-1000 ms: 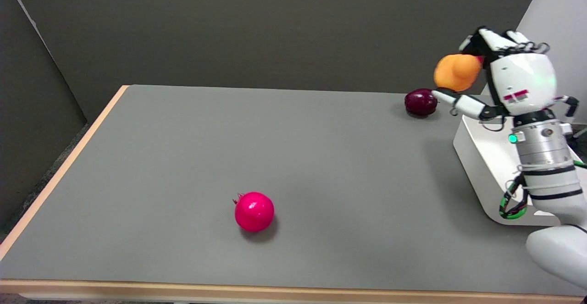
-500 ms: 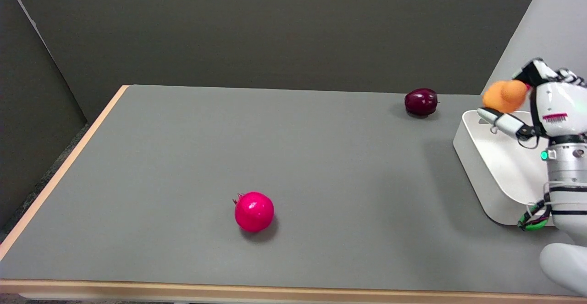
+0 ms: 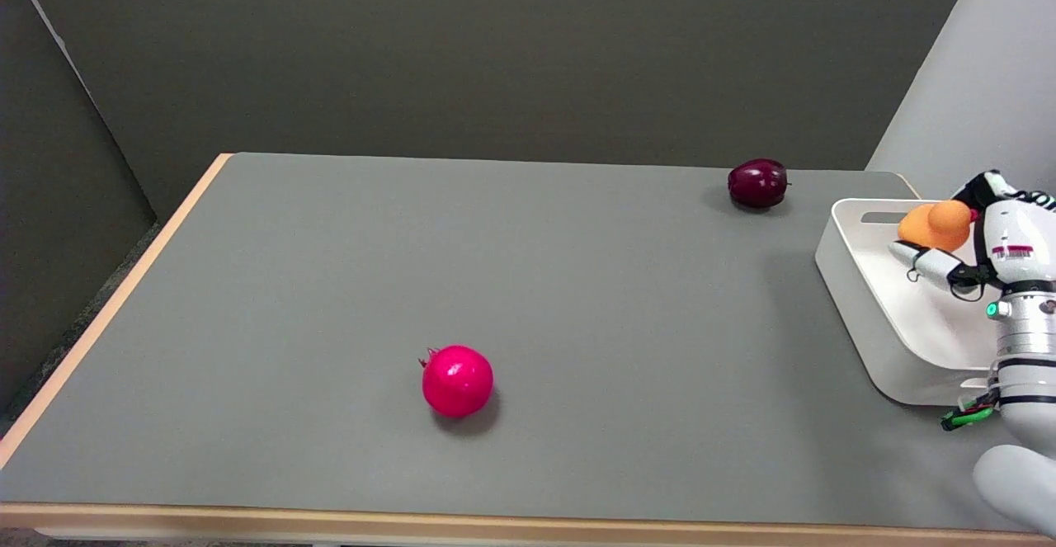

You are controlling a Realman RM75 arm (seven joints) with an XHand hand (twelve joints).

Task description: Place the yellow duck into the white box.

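Grey tabletop (image 3: 577,283) under a dark wall. I have the right hand (image 3: 982,238) over the white box (image 3: 866,299) at the table's right edge, fingers closed around the yellow duck (image 3: 932,225), which hangs above the box's inside. Well apart lie a pink pomegranate (image 3: 457,379) and a dark red apple (image 3: 757,183).

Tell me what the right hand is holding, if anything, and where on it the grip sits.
The right hand holds the yellow duck over the white box, gripping its right side; the exact contact is hidden.
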